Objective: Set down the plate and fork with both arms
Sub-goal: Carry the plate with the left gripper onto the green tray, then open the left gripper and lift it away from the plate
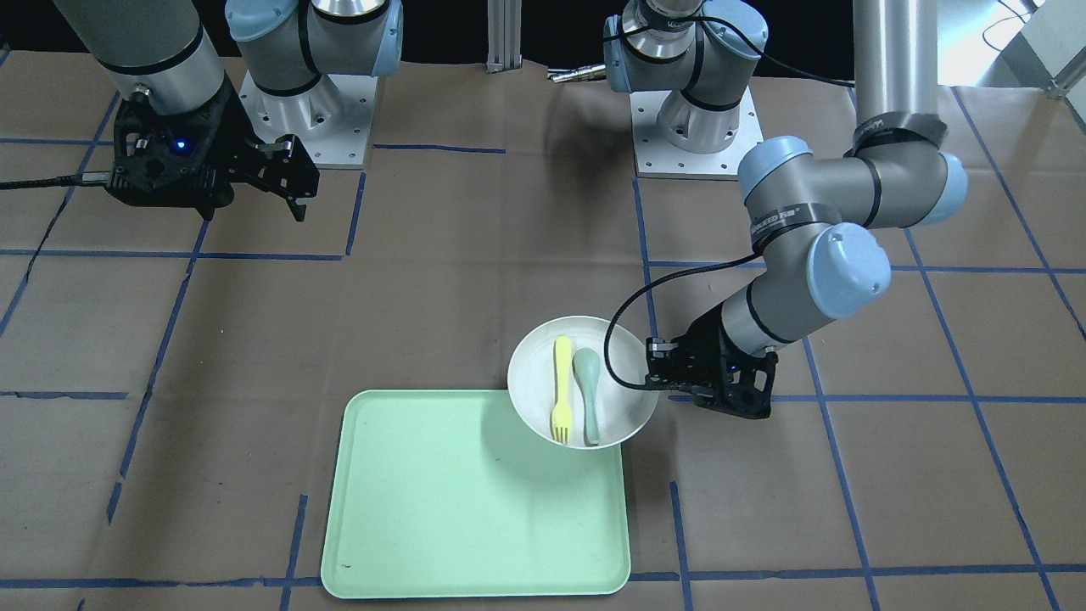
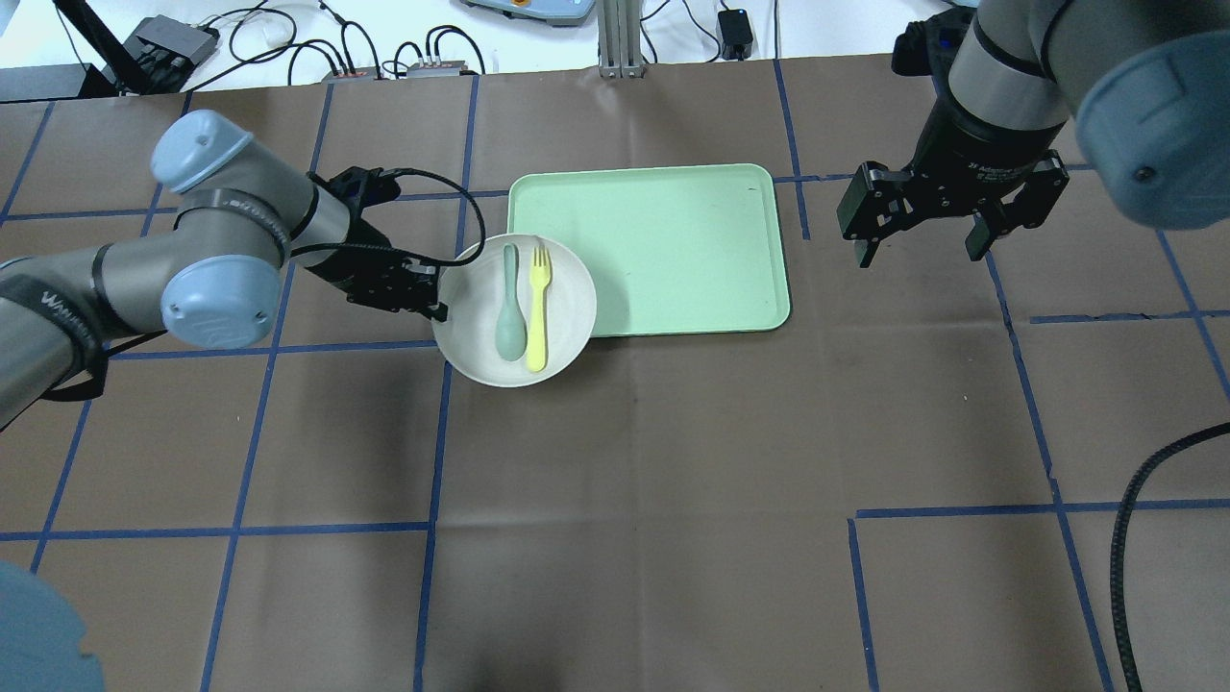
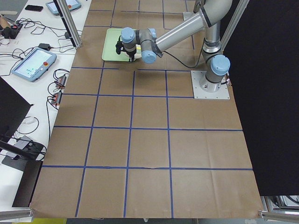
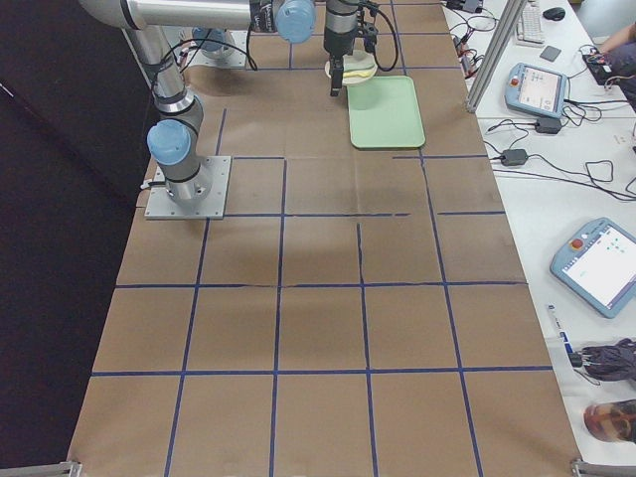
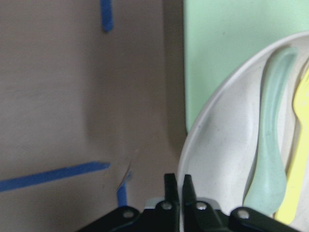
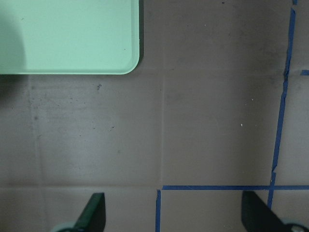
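The off-white plate [image 2: 562, 293] hangs above the table, over the near-left corner of the pale-green tray [image 2: 663, 240]. The pale-yellow fork [image 2: 538, 306] and a grey-green spoon [image 2: 509, 312] lie side by side in it. My left gripper [image 2: 437, 300] is shut on the plate's left rim; in the left wrist view its fingers [image 5: 176, 193] pinch the rim of the plate [image 5: 217, 145]. My right gripper [image 2: 918, 250] is open and empty, high above the table to the right of the tray. The plate [image 1: 543, 386], the fork [image 1: 562, 389] and the left gripper [image 1: 657, 373] also show in the front view.
The tray [image 1: 441, 501] lies flat with nothing on its bare surface; the plate overlaps one corner. Brown paper with blue tape lines covers the table. Both arm bases [image 1: 687, 127] stand at the robot's side. A tray corner [image 6: 72, 43] shows in the right wrist view.
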`<state>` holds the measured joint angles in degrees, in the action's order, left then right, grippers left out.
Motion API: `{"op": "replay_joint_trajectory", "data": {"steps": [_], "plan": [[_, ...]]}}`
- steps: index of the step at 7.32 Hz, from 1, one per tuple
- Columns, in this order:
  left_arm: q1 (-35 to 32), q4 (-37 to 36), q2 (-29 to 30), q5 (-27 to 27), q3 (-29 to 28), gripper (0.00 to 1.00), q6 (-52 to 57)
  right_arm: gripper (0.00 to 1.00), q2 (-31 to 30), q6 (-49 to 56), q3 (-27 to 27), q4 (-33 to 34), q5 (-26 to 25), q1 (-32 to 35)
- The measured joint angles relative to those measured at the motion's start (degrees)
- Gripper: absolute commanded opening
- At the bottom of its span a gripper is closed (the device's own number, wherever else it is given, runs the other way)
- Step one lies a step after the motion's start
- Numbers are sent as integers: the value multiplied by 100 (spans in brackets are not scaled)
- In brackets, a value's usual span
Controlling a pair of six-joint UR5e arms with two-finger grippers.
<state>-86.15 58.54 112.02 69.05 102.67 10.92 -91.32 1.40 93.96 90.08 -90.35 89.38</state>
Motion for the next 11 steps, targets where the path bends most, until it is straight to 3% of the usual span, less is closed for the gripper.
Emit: {"op": "replay_joint_trajectory", "data": {"steps": [2,4,7,9,10,11], "plan": [[-620,1,921,17,-1043,0,-467,100,0,0,0,-5,0,0],[-875,2,1560,10,-1678,0,-692,100,0,0,0,-8,0,0],[-904,128,1858,26,-2214,2,-830,100,0,0,0,-14,0,0],[-898,157,1986,41,-2382,16,-823,100,5,2,5,-9,-8,0],[-896,163,2013,49,-2419,62,-811,100,7,4,7,-7,-11,0],[-897,164,2021,53,-2430,99,-801,100,8,2,8,0,-11,0]]}}
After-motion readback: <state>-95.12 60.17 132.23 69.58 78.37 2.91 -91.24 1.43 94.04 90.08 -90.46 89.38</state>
